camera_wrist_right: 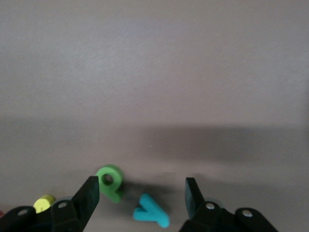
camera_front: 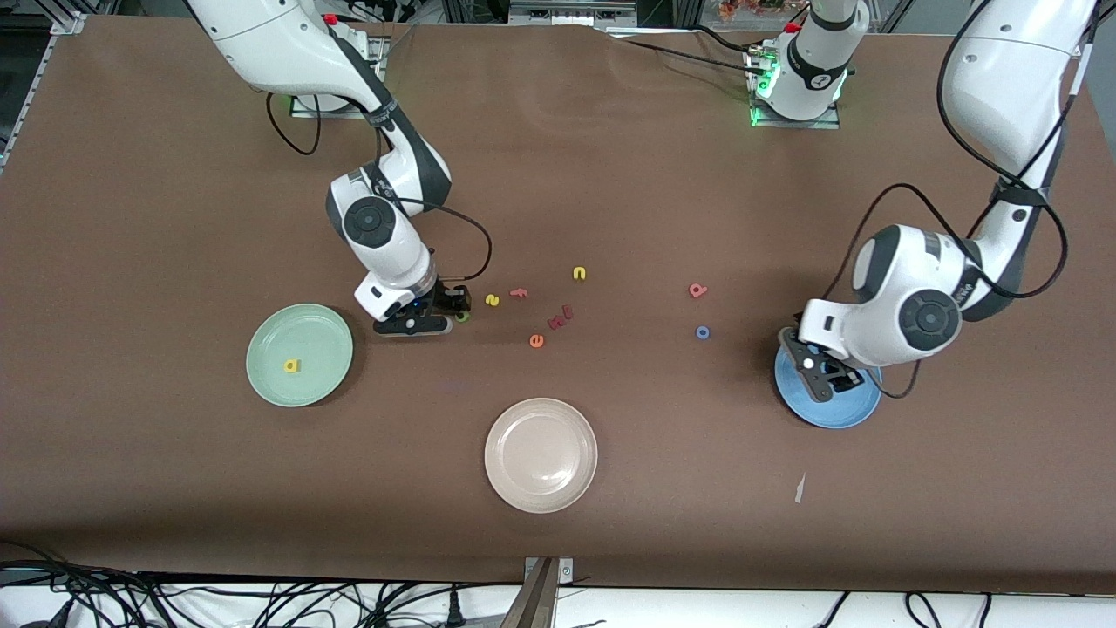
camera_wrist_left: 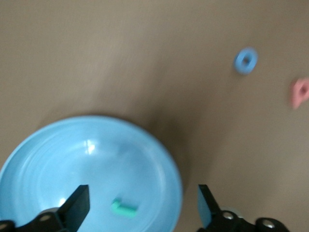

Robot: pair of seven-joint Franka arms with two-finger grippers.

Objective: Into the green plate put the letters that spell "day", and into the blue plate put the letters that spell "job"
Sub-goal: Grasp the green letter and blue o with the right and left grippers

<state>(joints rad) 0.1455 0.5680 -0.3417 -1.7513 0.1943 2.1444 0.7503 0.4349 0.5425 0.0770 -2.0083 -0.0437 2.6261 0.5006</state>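
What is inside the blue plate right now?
The blue plate holds one teal j, under the open left gripper. The front view hides the letter.

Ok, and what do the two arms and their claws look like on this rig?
Both arms are glossy white with dark grey joint bands and round dark caps at the wrists, and loose black cables loop alongside each. The left claw and right claw are black, with flat, wedge-shaped black fingers fixed by small silver screws. A red button sits near each base, and green lights glow at the left arm's base.

Glossy smooth blue plate (camera_wrist_left: 145,145), matt brown table covering (camera_front: 610,174), matt foam-like teal j (camera_wrist_left: 124,208)
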